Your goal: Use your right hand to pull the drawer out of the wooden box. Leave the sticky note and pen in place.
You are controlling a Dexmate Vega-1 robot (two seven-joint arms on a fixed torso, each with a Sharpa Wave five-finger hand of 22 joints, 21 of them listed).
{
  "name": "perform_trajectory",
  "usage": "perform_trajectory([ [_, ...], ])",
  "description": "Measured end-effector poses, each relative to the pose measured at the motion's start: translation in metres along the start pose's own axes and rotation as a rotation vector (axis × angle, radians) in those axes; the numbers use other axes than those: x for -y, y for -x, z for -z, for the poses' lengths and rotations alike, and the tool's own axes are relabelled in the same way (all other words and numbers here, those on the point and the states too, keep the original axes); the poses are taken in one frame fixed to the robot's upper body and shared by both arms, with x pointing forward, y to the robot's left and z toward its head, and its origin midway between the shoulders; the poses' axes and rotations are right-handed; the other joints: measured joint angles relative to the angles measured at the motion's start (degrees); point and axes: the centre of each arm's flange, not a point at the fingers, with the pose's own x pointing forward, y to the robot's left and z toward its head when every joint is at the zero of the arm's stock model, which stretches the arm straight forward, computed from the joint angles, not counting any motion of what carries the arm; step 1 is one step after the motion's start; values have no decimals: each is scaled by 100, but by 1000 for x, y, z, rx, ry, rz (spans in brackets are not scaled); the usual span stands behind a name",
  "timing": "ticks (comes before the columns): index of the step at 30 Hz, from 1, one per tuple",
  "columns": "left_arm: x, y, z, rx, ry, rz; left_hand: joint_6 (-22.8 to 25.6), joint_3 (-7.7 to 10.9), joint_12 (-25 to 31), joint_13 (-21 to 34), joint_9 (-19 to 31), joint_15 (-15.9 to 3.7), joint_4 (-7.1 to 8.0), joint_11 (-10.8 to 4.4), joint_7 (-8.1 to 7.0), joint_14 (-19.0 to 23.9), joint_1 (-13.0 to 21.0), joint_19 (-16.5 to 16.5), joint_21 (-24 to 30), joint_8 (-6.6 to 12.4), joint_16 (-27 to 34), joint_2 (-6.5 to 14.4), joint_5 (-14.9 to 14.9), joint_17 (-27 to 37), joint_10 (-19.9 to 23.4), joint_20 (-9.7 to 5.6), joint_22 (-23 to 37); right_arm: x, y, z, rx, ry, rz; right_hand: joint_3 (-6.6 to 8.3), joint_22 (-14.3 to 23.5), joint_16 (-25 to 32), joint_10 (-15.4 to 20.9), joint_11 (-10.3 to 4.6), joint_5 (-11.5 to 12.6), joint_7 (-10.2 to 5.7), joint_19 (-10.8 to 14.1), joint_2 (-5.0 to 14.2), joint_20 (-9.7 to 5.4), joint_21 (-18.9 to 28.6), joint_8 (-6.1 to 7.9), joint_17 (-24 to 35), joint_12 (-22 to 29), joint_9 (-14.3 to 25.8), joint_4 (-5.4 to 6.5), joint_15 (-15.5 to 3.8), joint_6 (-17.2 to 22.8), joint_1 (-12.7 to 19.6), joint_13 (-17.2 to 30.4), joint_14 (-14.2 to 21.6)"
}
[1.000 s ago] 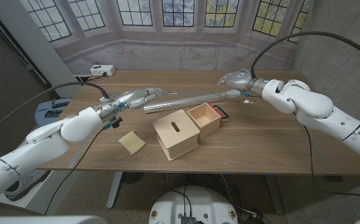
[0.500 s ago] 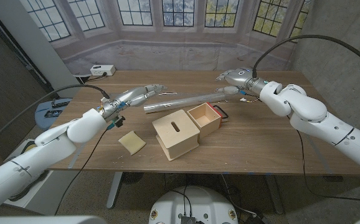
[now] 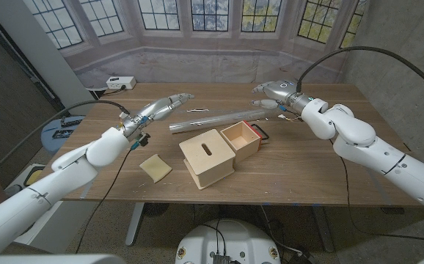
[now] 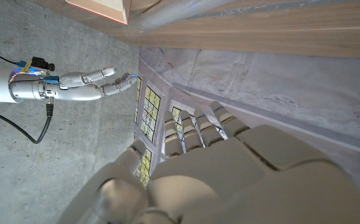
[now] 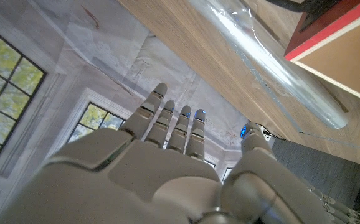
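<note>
The wooden box [image 3: 207, 158], with a slot in its lid, stands at the table's middle. Its drawer [image 3: 240, 138] is slid out toward the far right, showing a bare inside, a red front [image 5: 329, 31] and a black handle [image 3: 261, 133]. A pale sticky note pad [image 3: 155, 167] lies left of the box. My right hand [image 3: 271, 91] hovers beyond the drawer, fingers straight and apart, holding nothing; its palm [image 5: 161, 168] is seen from the wrist. My left hand [image 3: 165, 105] is raised over the table's far left, fingers extended and empty. I cannot make out a pen for certain.
A long clear tube [image 3: 213, 117] lies across the table behind the box, between the two hands, and also appears close in the right wrist view as the tube [image 5: 267, 59]. A white power strip [image 3: 120, 82] sits at the far left corner. Windows back the table.
My left hand has lifted and moved toward the far side, away from the tube. My right hand's fingers have drawn up a little from the tube's end. Box, drawer and pad stayed put.
</note>
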Motion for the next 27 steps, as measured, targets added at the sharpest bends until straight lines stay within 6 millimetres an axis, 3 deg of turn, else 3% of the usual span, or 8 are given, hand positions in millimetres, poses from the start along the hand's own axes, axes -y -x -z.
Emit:
perform_trajectory([
  [27, 3, -21, 21, 5, 132, -95, -20, 71, 0, 0, 0, 31, -23, 10, 21, -30, 65, 0, 0, 0, 1, -21, 0, 0, -51, 0, 0, -7, -11, 1, -70, -211, 98, 20, -1, 0, 92, 31, 0, 53, 0, 0, 0, 0, 0, 0, 0, 0, -21, 30, 91, 0, 0, 31],
])
